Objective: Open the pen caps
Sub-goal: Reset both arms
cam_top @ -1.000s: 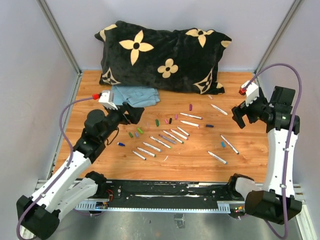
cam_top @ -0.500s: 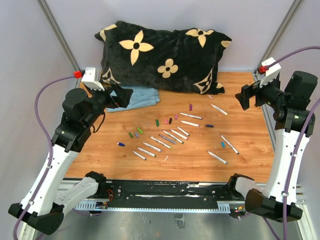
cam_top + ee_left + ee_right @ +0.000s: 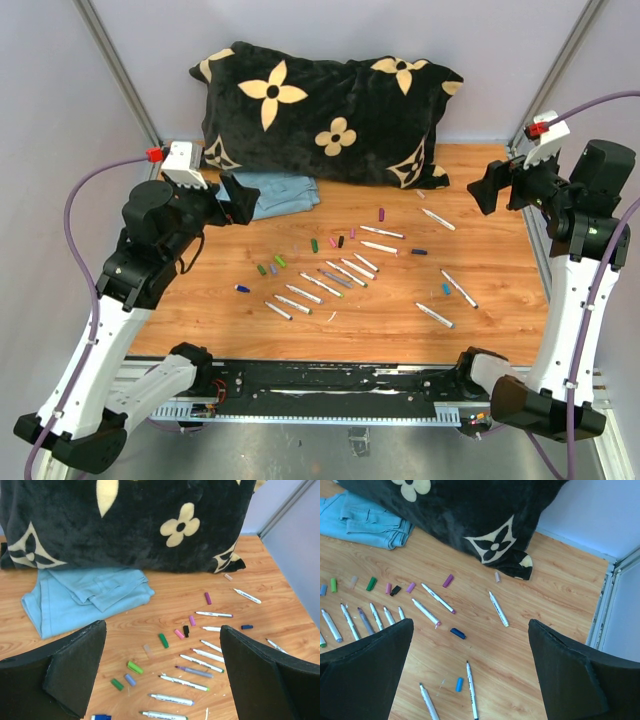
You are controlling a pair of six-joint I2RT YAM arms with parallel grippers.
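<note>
The left claw (image 3: pixel 238 197) and right claw (image 3: pixel 485 187) both gape wide (holding nothing) above the desk (image 3: pixel 500 290); caps (image 3: pixel 163 640) lie loose among pens (image 3: pixel 209 655) before the pillow (image 3: pixel 125 525).

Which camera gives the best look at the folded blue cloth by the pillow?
Left wrist view: the blue cloth lies large and nearly whole, folds clear, against the pillow. The top external view shows it small, partly hidden behind the left gripper. The right wrist view cuts it off at the frame's corner.
</note>
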